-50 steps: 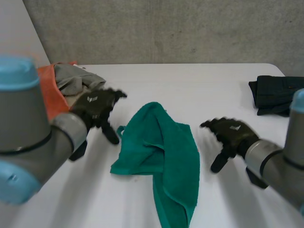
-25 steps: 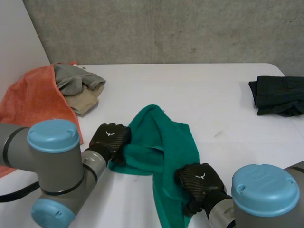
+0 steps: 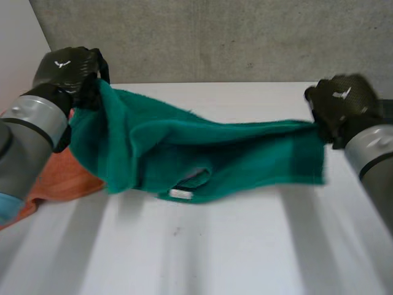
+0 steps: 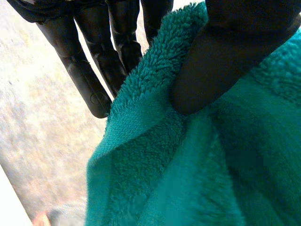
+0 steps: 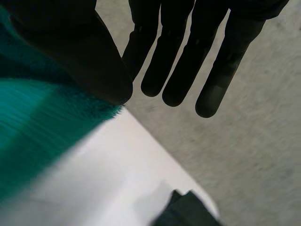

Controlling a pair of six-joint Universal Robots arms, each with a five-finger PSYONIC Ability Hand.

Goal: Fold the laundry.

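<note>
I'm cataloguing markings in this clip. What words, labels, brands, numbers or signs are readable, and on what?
No words or numbers can be read.
A white emblem, no letters, is on the back of the left hand; the right hand has the same.
A small white tag on the green towel: too small to read.

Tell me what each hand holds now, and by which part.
Both hold the green towel: the left hand pinches one end's top edge, the right hand the opposite top corner.

The towel (image 3: 202, 153), crumpled on the table (image 3: 245, 246) before, now hangs stretched between the left robot hand (image 3: 64, 70) and the right robot hand (image 3: 341, 101), which have risen and spread apart, each pinching an end.
</note>
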